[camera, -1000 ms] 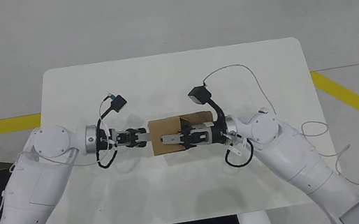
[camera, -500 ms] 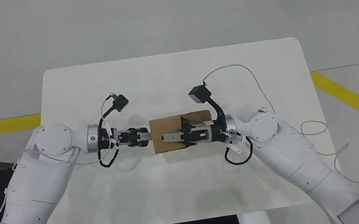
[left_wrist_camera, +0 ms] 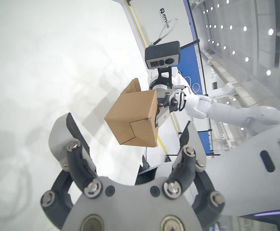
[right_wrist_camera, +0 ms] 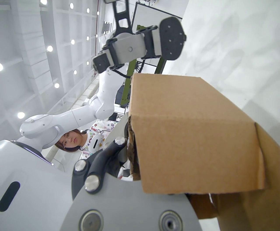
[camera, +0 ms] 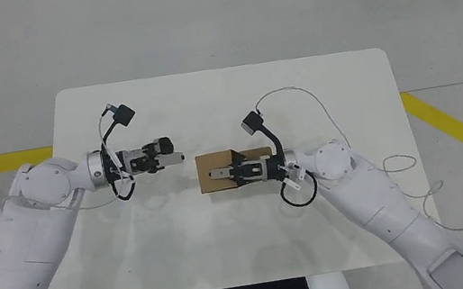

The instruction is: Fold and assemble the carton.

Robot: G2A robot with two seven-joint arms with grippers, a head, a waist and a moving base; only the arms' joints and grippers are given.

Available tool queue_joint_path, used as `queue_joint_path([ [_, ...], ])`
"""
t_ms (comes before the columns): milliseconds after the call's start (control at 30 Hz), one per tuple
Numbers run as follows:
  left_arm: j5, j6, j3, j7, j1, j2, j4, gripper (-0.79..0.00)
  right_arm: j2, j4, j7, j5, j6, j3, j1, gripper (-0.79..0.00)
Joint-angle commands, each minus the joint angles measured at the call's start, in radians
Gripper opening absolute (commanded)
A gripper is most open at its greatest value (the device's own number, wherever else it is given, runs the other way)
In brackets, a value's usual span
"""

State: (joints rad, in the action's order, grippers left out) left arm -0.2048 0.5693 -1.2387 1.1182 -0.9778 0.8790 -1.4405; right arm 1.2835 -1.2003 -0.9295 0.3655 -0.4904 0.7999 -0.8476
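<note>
**Left arm pulled off the carton**

The left gripper (camera: 175, 155) had drawn back from the carton's (camera: 217, 167) end, which it touched a second earlier. It now hung apart from it, farther back over the table (camera: 340, 82), its claw released and spread wide with nothing in it. The right gripper (camera: 221, 177) had moved down a little, still clenched on a wall of the carton at the open end.

The carton was plain brown cardboard, squared up into a box, with one end closed by overlapping folded panels. There were one carton, two grippers and one table. The carton sat over the middle of the table. Its long axis ran across the table from arm to arm, with the closed end pointing at the left gripper.
</note>
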Motion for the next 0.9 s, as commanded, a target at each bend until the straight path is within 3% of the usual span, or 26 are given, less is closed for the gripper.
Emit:
queue_joint_path([
  [0,0.052,0.061,-0.013,-0.031,-0.014,-0.003,-0.009,0.000,0.010,0.030,0.013,0.001,0.000,-0.017,0.015,-0.785],
  [300,0.390,0.339,-0.070,-0.206,-0.093,-0.022,-0.050,0.000,0.060,0.176,0.055,0.006,-0.007,-0.081,0.083,-0.776],
  [433,0.548,0.437,-0.069,-0.305,-0.122,-0.034,-0.062,0.000,0.075,0.227,0.059,0.000,-0.002,-0.094,0.105,-0.736],
  [500,0.602,0.443,-0.064,-0.313,-0.133,-0.040,-0.088,0.000,0.081,0.247,0.055,-0.005,0.000,-0.098,0.113,-0.708],
  [533,0.642,0.443,-0.064,-0.312,-0.135,-0.044,-0.113,0.000,0.083,0.257,0.055,-0.010,-0.001,-0.099,0.117,-0.616],
  [567,0.688,0.443,-0.063,-0.321,-0.141,-0.048,-0.140,0.000,0.085,0.265,0.055,-0.011,-0.005,-0.100,0.118,-0.591],
  [633,0.752,0.443,-0.055,-0.364,-0.162,-0.057,-0.174,0.000,0.089,0.277,0.050,-0.009,-0.012,-0.099,0.120,-0.471],
  [800,0.880,0.443,-0.043,-0.512,-0.195,-0.086,-0.216,0.000,0.088,0.280,0.034,-0.015,-0.018,-0.084,0.120,-0.394],
  [867,0.934,0.443,-0.029,-0.576,-0.201,-0.096,-0.217,0.000,0.083,0.266,0.026,-0.031,-0.011,-0.075,0.117,-0.296],
])
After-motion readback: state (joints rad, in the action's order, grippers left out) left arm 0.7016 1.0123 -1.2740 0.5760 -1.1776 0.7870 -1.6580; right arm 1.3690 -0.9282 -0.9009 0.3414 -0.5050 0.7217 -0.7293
